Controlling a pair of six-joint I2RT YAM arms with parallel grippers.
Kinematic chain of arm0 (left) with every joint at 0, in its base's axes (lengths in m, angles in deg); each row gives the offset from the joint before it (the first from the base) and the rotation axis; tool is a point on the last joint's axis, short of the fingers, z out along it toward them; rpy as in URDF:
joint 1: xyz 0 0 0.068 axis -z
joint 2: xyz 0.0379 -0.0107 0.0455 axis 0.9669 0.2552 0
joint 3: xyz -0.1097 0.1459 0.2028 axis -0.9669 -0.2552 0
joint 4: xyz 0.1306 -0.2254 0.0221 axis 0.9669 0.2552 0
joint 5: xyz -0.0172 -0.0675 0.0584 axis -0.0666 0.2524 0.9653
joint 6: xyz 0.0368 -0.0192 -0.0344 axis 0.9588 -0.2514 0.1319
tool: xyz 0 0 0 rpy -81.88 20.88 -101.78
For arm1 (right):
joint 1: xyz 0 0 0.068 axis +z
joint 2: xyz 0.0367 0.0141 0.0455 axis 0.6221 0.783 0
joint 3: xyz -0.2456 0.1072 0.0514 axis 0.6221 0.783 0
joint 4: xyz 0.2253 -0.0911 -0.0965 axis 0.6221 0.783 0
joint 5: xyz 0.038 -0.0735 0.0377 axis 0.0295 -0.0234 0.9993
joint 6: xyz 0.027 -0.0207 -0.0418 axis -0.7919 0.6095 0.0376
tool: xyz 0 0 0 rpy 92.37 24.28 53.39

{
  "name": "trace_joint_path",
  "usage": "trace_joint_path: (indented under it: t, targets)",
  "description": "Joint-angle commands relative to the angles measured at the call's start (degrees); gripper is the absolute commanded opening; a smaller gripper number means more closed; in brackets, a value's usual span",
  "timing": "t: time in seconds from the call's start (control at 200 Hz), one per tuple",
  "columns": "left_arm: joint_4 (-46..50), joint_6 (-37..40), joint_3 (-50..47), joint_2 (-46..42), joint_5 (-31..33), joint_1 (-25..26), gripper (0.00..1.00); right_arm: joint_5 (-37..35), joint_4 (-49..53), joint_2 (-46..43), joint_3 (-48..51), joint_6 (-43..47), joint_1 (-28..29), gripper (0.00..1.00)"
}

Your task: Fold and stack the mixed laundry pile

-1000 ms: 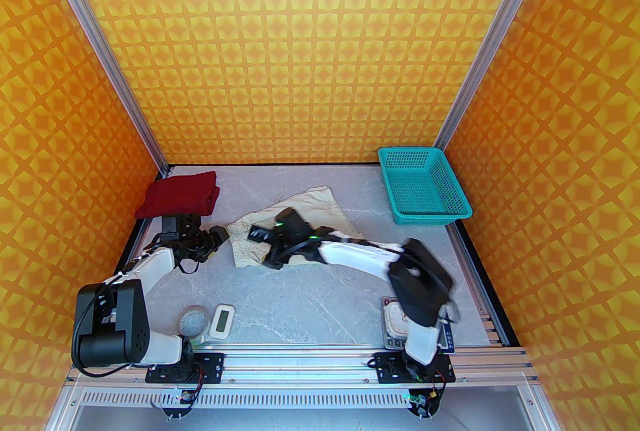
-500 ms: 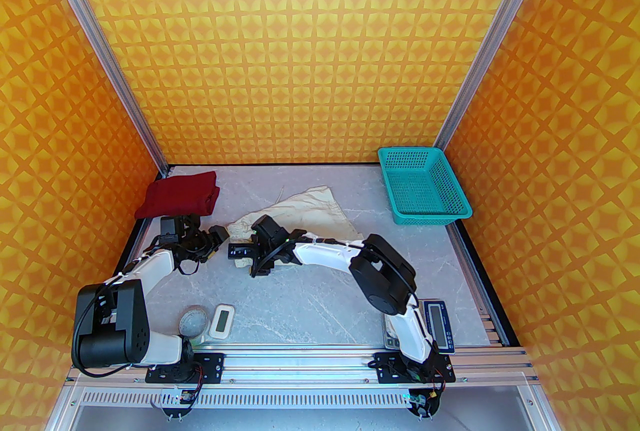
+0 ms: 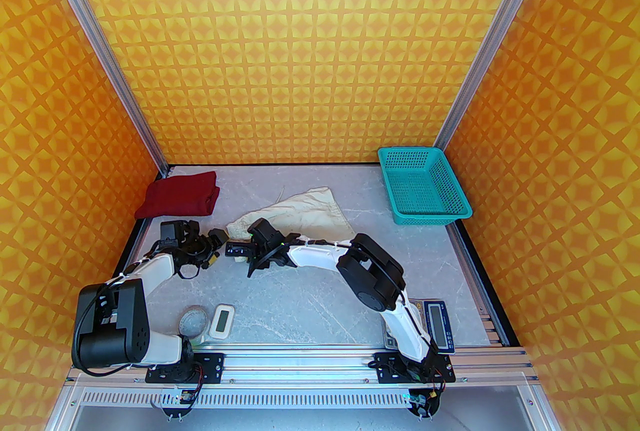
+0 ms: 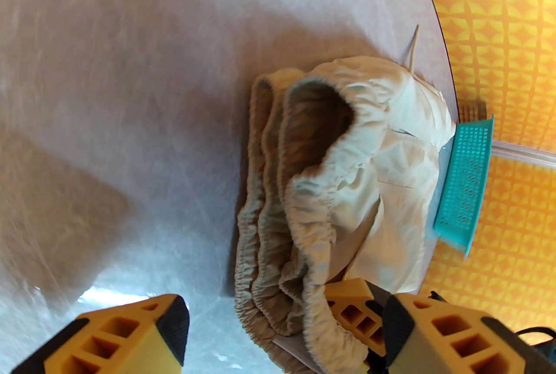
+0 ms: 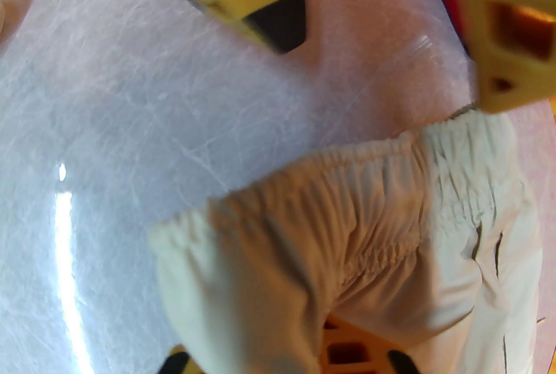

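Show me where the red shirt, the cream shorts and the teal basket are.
red shirt (image 3: 182, 193): top camera, middle of the folded bundle.
cream shorts (image 3: 312, 211): top camera, flat leg fabric.
teal basket (image 3: 434, 216): top camera, near wall.

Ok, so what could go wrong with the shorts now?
Two things, maybe. The left claw and right claw sit very close together at the same end of the cream shorts, so they might bump each other. Also, the waistband is bunched in several layers. A claw could catch just one layer, and the shorts might then lift crooked or slip out.
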Motion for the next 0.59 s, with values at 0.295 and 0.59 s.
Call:
trace_joint_path:
  t: [0.295, 0.59]
  targets:
    - [-16.55, -22.4, -4.06, -1.14, -1.51, 3.68, 0.96, 3.98, -11.01, -8.8, 9.11, -2.13, -1.82, 0.01]
    - [-21.73, -30.51, -3.75, 3.78, 4.12, 8.39, 0.97, 4.69, -15.45, -9.73, 11.66, -2.87, -1.99, 0.0]
